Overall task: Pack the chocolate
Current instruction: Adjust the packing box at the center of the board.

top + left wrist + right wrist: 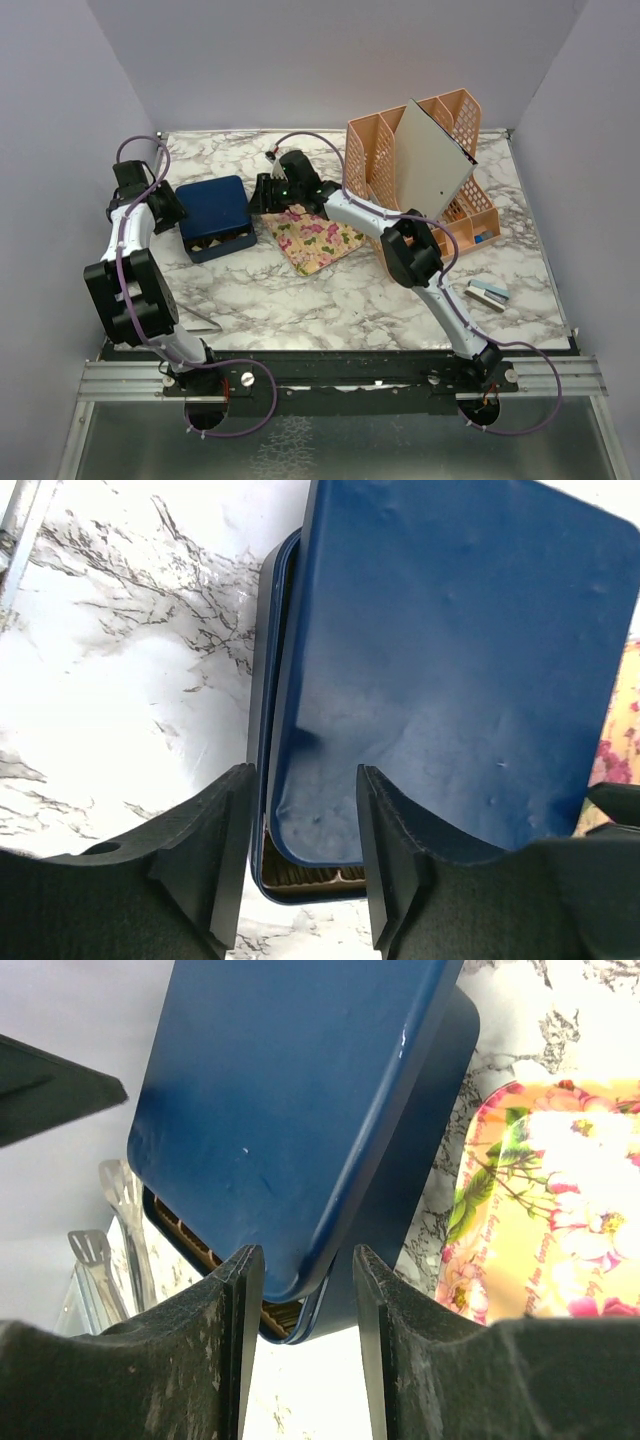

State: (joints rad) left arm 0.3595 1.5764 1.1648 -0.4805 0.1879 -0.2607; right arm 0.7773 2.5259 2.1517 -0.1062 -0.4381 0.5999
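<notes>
Left pincer (305,775) and right pincer (305,1252) gape half-open astride the smooth, round-cornered blue lid (450,660).

Chocolate pcs (222,241) sit in cells of dark blue box (218,253), mostly hidden under blue lid (210,205) lying skewed on top. Top view shows only the near-edge row: small dk brown & tan/cream bits, approx one per cell, shapes too small to tell. Wrist views give just a brown sliver (310,876) under lid corner; can't tell pcs from tray.
</notes>
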